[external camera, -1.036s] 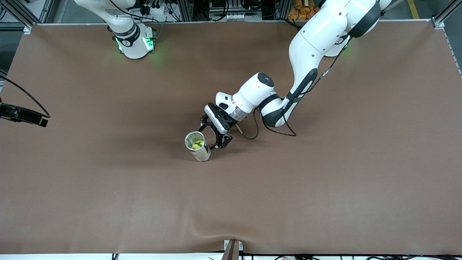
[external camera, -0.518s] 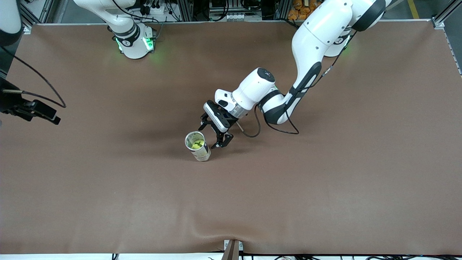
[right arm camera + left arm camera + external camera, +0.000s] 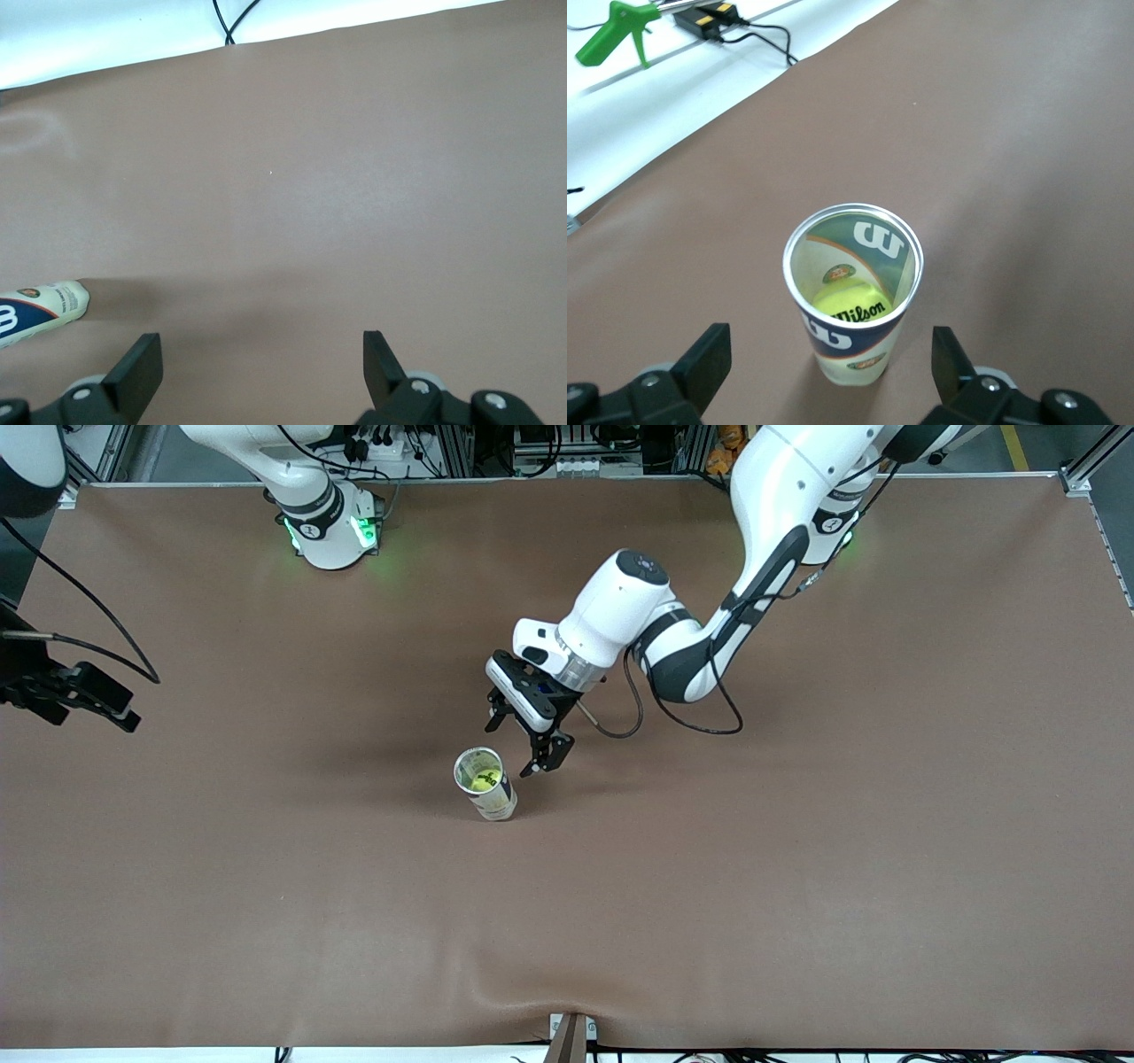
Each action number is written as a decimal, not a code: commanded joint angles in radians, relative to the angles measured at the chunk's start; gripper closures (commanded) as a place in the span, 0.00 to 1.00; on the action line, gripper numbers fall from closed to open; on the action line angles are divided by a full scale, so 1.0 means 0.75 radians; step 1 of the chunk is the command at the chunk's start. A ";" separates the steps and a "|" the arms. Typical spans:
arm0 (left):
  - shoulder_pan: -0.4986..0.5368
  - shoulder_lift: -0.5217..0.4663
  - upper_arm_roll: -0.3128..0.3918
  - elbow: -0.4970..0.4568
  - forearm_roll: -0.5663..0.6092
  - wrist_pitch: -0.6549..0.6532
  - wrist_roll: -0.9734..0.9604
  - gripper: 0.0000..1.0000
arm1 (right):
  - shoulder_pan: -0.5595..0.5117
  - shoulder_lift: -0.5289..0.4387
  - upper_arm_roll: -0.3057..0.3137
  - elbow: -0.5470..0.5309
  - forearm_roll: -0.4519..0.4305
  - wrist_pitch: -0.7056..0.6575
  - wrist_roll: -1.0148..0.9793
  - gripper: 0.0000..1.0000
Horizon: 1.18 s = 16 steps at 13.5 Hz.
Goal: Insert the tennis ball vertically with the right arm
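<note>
The Wilson tennis ball can stands upright mid-table, mouth up, with 1 tennis ball already at its bottom. The left gripper hovers just beside it, jaws spread and empty. The right gripper, also spread and empty, waits at the right arm's end of the table.

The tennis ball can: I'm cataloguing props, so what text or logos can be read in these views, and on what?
"Wilson": black script on the yellow tennis ball lying inside the clear plastic tennis ball can.
"W": white logo on the can's dark blue label band, seen twice.
Small round emblems on the can's label: too small to read.
</note>
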 commanded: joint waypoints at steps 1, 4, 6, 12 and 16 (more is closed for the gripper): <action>0.013 -0.123 -0.011 -0.065 -0.017 -0.105 -0.065 0.00 | -0.011 0.008 -0.001 0.070 -0.017 -0.090 0.001 0.00; 0.028 -0.182 -0.011 -0.067 -0.043 -0.199 -0.084 0.00 | -0.033 -0.002 -0.005 0.070 -0.017 -0.159 0.005 0.00; 0.028 -0.241 -0.013 -0.059 -0.090 -0.310 -0.082 0.00 | -0.049 -0.010 -0.005 0.066 -0.017 -0.245 0.005 0.00; 0.107 -0.413 -0.013 -0.045 -0.317 -0.639 -0.078 0.00 | -0.084 -0.063 0.003 0.062 -0.011 -0.368 -0.011 0.00; 0.260 -0.522 -0.013 0.018 -0.436 -0.902 -0.070 0.00 | -0.043 -0.092 0.009 0.072 -0.028 -0.379 -0.013 0.00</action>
